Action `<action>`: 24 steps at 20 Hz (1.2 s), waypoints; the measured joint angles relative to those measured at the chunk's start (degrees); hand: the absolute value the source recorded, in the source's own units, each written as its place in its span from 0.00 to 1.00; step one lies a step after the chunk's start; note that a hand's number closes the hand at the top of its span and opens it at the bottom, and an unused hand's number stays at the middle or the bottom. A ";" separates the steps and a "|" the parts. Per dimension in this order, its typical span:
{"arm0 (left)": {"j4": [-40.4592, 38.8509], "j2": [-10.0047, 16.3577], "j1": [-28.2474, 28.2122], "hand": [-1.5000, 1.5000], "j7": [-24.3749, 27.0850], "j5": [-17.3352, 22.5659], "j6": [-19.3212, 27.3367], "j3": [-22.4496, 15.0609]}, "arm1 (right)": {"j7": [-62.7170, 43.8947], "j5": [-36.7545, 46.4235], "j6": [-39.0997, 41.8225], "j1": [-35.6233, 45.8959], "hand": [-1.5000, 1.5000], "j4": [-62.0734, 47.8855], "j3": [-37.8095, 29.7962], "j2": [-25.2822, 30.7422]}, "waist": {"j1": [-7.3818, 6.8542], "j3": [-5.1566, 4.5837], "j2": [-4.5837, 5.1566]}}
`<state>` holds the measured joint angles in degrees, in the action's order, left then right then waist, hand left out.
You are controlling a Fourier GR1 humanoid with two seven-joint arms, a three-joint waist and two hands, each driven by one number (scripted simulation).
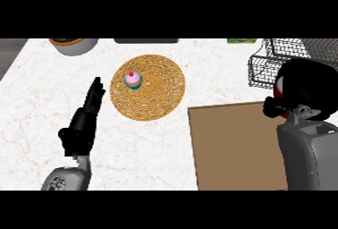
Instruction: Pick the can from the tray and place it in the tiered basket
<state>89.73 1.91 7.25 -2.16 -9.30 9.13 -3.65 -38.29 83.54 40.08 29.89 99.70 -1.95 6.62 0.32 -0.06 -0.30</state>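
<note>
One marble counter; one brown tray at lower right, cut off by the frame; one wire tiered basket at upper right, partly hidden behind the right robot hand; fingers curled round one red can, mostly concealed, over the tray's far edge beside the basket. One left robot hand at left, fingers straight, pressed together. One woven plate bearing one cupcake; one bowl cropped at top.

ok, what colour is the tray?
The tray is plain light brown, no pattern; the head view shows it best.
</note>
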 measured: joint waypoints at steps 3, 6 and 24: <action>0.70 -0.26 0.25 0.50 -1.17 -0.52 0.45 -0.29 | -0.90 -1.65 4.90 4.31 1.00 5.23 -2.95 0.89 | -0.01 0.01 -0.01; -0.95 -0.75 0.73 0.50 0.08 -0.83 1.00 -0.52 | -1.60 -3.05 9.25 9.14 1.00 7.78 -5.83 2.56 | -0.04 0.01 0.06; -0.52 -0.08 0.13 0.50 0.84 0.49 -0.86 0.27 | 0.77 -11.47 -1.90 26.88 1.00 -15.82 -20.98 12.29 | -0.94 0.05 0.43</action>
<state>89.21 1.83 7.38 -1.31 -8.81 8.27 -3.37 -37.51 72.07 38.18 56.77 83.88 -22.93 18.91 -0.62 -0.01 0.13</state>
